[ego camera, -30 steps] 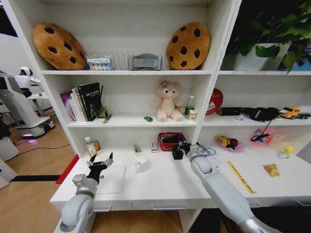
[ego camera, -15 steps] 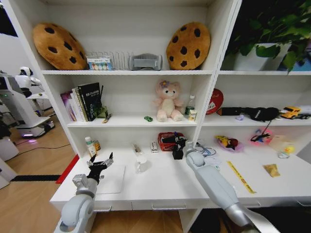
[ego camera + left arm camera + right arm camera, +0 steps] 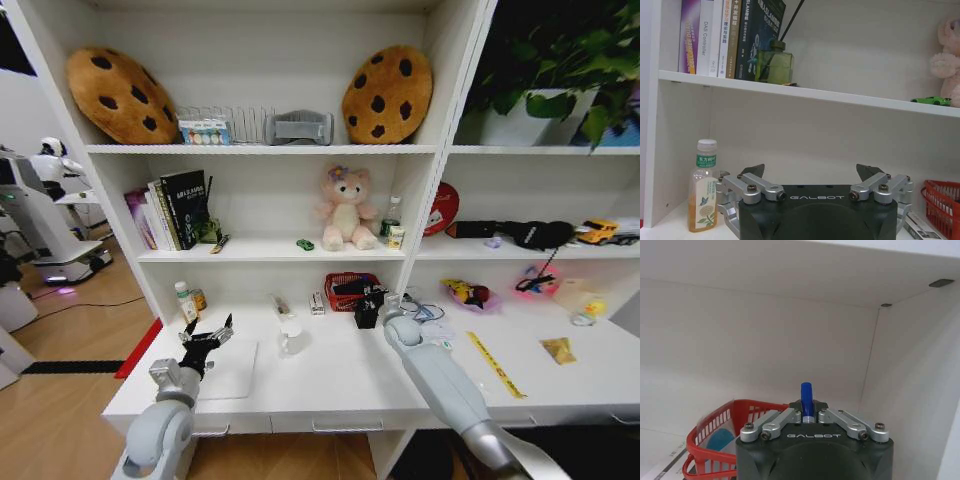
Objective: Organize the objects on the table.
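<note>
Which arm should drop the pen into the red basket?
The right. The right gripper is already shut on a blue-capped pen and sits next to the red basket at the back of the desk. The left gripper hangs open over the thin white board, farther away.

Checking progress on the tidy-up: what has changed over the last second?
The right pincer, shut on a blue-capped marker, moved left across the table to the red basket. The left pincer stayed open over the thin white board.
</note>
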Available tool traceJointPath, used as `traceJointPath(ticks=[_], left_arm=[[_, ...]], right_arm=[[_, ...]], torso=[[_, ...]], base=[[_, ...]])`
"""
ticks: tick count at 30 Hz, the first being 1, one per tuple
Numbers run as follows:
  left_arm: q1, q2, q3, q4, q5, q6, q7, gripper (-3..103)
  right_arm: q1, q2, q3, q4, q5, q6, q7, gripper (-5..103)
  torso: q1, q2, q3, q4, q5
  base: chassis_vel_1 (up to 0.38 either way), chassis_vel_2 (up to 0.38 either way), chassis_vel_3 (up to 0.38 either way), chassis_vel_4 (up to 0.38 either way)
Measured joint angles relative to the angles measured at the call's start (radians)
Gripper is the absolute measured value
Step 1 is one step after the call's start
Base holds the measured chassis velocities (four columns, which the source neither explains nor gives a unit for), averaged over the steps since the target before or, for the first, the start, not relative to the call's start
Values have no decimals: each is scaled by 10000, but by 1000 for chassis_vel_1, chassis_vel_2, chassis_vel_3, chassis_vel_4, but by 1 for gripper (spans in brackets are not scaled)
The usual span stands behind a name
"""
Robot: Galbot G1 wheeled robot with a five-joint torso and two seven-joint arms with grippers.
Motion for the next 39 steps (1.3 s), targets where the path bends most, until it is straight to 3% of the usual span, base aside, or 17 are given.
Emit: traceJointPath(ticks=[4, 10, 14, 30, 36, 39], left_arm=[[0, 0, 0, 0, 0, 0, 0, 100], [0, 0, 0, 0, 0, 0, 0, 100], [1, 0, 0, 0, 0, 0, 0, 100], [0, 0, 0, 0, 0, 0, 0, 100], [0, 0, 0, 0, 0, 0, 0, 100], [0, 0, 0, 0, 0, 0, 0, 100]], right_arm=[[90, 153, -52, -173, -70, 274, -85, 10], [129, 389, -35, -653, -725, 1632, -465, 10], [104, 418, 46, -789, -1048, 2114, -529, 10], [166, 594, 17, -1032, -835, 2219, -401, 10], [203, 592, -38, -974, -832, 1885, -184, 8], [129, 562, -56, -838, -825, 1743, 40, 20]], torso=[[0, 0, 0, 0, 0], [0, 0, 0, 1, 1], [0, 0, 0, 1, 0], [0, 0, 0, 1, -1], [0, 0, 0, 0, -1], [0, 0, 0, 0, 0]], base=[[0, 0, 0, 0], [0, 0, 0, 0], [0, 0, 0, 0], [0, 0, 0, 0], [0, 0, 0, 0], [0, 0, 0, 0]])
